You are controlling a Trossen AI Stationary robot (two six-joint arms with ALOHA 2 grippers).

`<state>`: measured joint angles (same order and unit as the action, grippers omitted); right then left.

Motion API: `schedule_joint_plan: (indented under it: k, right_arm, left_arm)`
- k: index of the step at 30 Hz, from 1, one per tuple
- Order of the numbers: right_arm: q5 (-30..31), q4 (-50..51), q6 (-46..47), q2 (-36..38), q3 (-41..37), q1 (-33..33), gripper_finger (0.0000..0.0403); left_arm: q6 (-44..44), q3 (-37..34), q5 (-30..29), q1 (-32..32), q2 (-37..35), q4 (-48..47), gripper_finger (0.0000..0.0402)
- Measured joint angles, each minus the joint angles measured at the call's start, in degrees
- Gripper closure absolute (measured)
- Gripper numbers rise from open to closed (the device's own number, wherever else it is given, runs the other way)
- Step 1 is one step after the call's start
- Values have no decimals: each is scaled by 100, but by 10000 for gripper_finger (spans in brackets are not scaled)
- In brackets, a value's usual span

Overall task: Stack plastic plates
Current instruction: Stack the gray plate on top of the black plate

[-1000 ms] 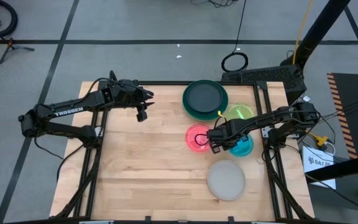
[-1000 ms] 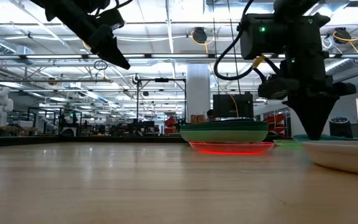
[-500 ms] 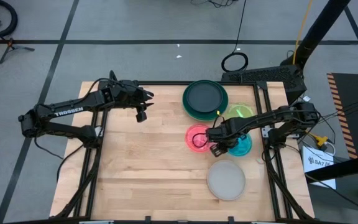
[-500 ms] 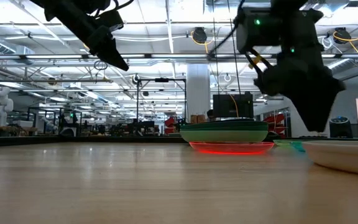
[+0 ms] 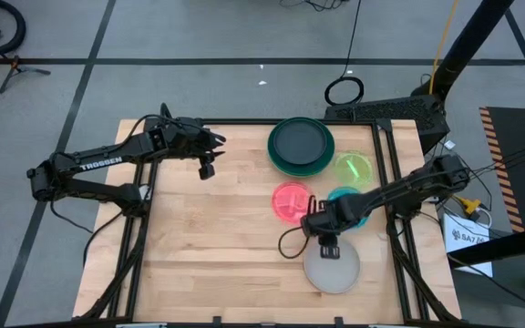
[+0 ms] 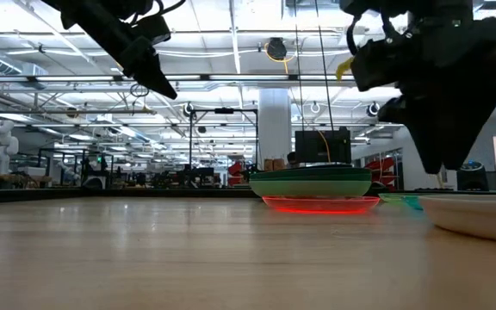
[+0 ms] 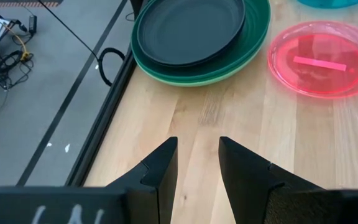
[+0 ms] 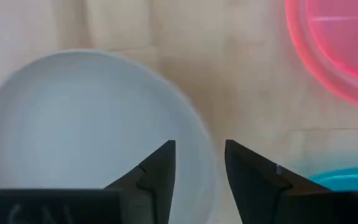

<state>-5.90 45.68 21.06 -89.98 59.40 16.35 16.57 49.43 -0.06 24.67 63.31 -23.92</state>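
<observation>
I log: black round plastic plate (image 5: 299, 141) nested in dark green round plastic plate (image 5: 322, 164), far edge. Right gripper (image 5: 327, 244) parted, empty, over frosted white round plastic plate (image 5: 332, 265). Left gripper (image 5: 207, 167) parted, idle, far-left.

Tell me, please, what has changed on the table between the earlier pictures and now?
The right pincer moved from between the pink plate and the blue plate toward the table's near edge; it now hangs open over the rim of the frosted white plate, holding nothing. The blue plate, tilted up before, now lies flat on the table; no other plate moved. The left pincer stayed raised over the far left of the table, open.
</observation>
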Motion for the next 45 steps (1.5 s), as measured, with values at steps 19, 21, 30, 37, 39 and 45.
schedule_joint_plan:
  k: [19,21,30,37,39,45]
  right_arm:
    - [344,-475,-151,-909,0,215,279]
    - [278,-525,-251,-912,0,215,293]
    - [-27,-609,-388,-874,2,211,393]
    - [-287,-825,-285,-611,-4,117,398]
    - [-297,-946,-162,-435,-4,9,398]
    - [-112,-1339,394,110,-4,-461,400]
  left_arm:
    - [25,0,-2,0,0,11,277]
    - [25,0,0,0,0,10,277]
    - [23,0,-2,0,0,17,277]
    - [38,0,-2,0,0,17,277]
    - [49,0,0,0,0,17,277]
    - [91,0,-2,0,0,17,277]
